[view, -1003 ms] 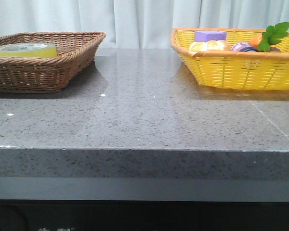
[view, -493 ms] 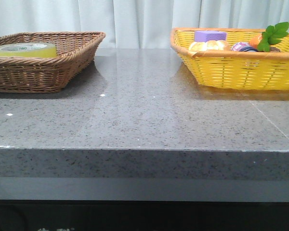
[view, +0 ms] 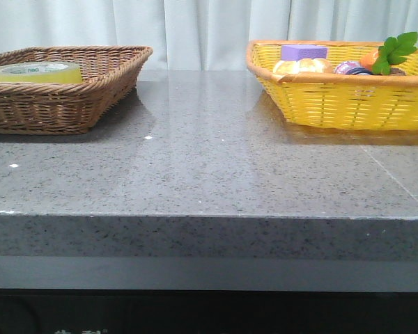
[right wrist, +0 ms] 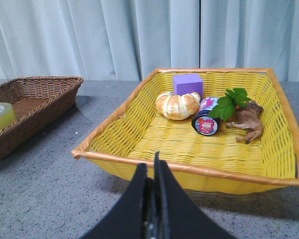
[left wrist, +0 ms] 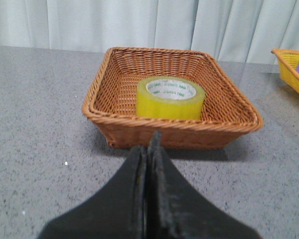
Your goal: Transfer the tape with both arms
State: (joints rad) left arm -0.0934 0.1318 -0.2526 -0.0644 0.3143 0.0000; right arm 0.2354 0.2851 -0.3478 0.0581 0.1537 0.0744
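Two baskets stand at the far corners of a grey speckled stone table [view: 209, 174], well apart, with bare tabletop between them and nothing lying on the near stretch. Nearest each wrist camera is its own gripper. The left gripper [left wrist: 150, 144] has its black fingers pressed flat together, holding nothing, and points across open tabletop at the brown wicker basket [left wrist: 114, 117]. The right gripper [right wrist: 152, 167] likewise has its fingers closed against each other on nothing, just short of the near rim of the yellow basket [right wrist: 139, 162]. Neither arm shows in the front view.

Beyond the left gripper, the brown wicker basket holds one thing: the tape [left wrist: 170, 98], a wide yellow translucent roll lying flat with its white, green-lettered core facing up, set toward the near wall of the basket. In the front view the roll sits at the left end of the basket, its top showing above the rim.

On the right, the yellow basket holds several things toward its far side: a bread roll [right wrist: 178, 105], a purple block [right wrist: 188, 83] just behind it, a small round tin [right wrist: 205, 124] on its edge, green leaves [right wrist: 230, 101] and a brown toy animal [right wrist: 246, 122] lying beside the tin. The front view also shows something orange under the leaves. Pale curtains [view: 195, 28] hang behind the table.
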